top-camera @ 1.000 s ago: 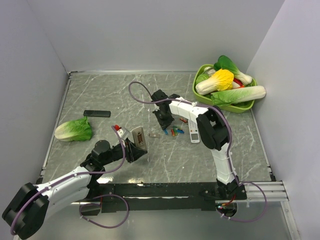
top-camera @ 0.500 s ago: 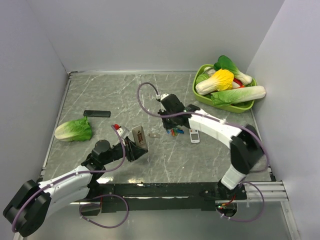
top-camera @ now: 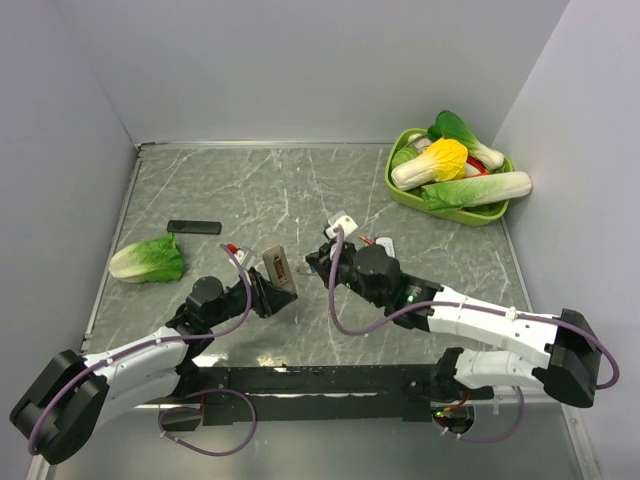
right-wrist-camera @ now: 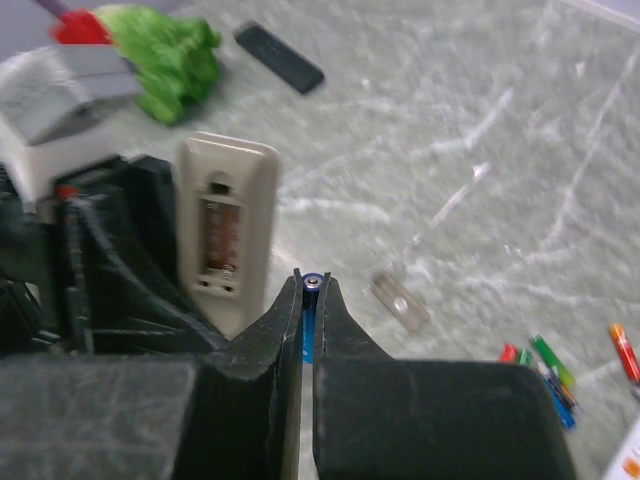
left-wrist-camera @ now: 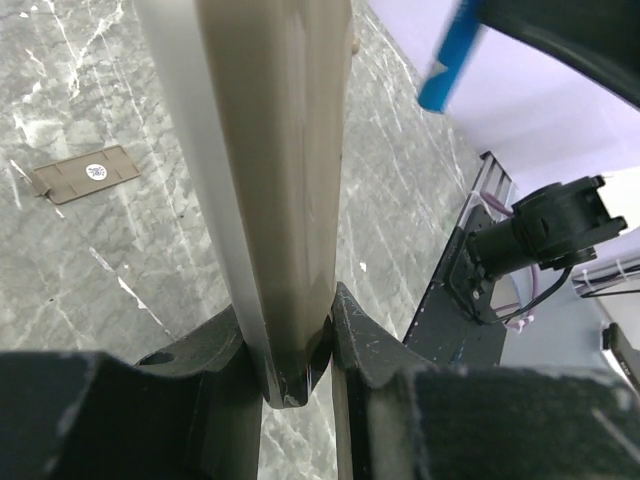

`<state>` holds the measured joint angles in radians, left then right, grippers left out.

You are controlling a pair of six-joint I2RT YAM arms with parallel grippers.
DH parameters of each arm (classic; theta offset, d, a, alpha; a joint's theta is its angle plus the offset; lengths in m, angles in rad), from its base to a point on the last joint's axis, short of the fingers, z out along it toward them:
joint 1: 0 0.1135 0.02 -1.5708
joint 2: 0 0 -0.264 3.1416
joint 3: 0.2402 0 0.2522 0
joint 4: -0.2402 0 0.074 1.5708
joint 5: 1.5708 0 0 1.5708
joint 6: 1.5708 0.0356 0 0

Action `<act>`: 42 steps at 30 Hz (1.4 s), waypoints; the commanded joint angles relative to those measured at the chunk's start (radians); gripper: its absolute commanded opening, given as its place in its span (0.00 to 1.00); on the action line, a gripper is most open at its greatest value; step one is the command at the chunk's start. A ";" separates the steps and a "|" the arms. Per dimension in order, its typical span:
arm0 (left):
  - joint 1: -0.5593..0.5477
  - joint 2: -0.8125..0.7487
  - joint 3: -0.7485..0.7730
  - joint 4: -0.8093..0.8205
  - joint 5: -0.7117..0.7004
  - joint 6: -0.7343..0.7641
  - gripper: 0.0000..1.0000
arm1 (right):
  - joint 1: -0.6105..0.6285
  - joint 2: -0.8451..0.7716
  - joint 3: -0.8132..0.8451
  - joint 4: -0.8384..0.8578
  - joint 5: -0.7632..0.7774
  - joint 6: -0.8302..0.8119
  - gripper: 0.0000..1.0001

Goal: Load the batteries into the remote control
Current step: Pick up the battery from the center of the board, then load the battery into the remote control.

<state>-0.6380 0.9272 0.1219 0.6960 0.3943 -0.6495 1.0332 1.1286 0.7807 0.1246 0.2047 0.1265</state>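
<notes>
While the remote (top-camera: 277, 270) is gripped on end by the closed left jaws, with its open back turned toward the right arm, a blue battery (right-wrist-camera: 313, 283) is pinched in the right jaws near it. Spare batteries (right-wrist-camera: 545, 365) are left on the counter (top-camera: 200, 190).

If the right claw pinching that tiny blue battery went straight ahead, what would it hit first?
Probably the remote control, held upright by the left gripper, its open battery bay facing the right gripper and its blue battery. Depth is unclear; it might slip past the edge.
</notes>
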 commanded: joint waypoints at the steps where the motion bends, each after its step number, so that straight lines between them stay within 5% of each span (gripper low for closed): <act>1: 0.001 0.005 0.050 0.083 0.006 -0.044 0.01 | 0.068 -0.038 -0.058 0.328 0.079 -0.070 0.00; 23: -0.008 -0.021 0.062 0.092 0.031 -0.076 0.01 | 0.162 0.174 -0.049 0.625 0.104 -0.146 0.00; 42: -0.009 -0.071 0.062 0.028 0.000 -0.049 0.01 | 0.168 0.260 -0.055 0.659 0.194 -0.223 0.00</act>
<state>-0.6430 0.8841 0.1463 0.6903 0.3935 -0.7185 1.1954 1.3781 0.7124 0.7456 0.3576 -0.0669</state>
